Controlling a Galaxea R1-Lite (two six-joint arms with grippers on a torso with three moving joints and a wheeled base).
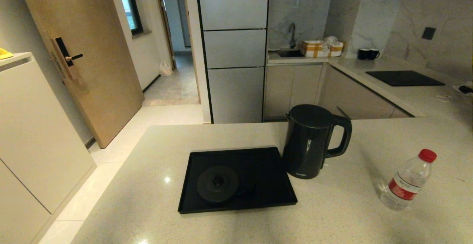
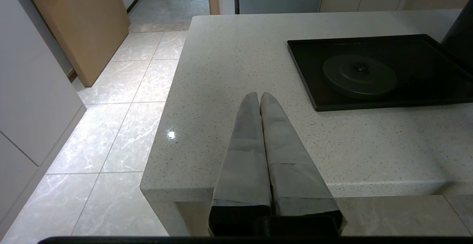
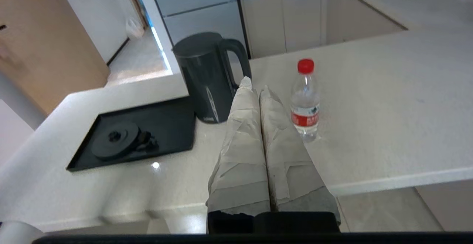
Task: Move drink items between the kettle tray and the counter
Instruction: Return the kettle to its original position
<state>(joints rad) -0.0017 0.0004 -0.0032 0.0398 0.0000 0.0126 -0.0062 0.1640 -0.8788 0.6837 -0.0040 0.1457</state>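
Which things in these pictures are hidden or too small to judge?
- Kettle: lid shut, so contents hidden in every view; in the left wrist view the picture's edge cuts off most of it.
- Water bottle: label print too small, head and right wrist views.
- Tray: far right corner hidden behind the kettle, right wrist view.

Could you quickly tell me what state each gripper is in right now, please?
Left gripper: shut, holding nothing, above the counter edge.
Right gripper: shut, holding nothing, short of the kettle and water bottle.

Left gripper (image 2: 258, 97) and right gripper (image 3: 255, 87) — both closed, holding nothing.
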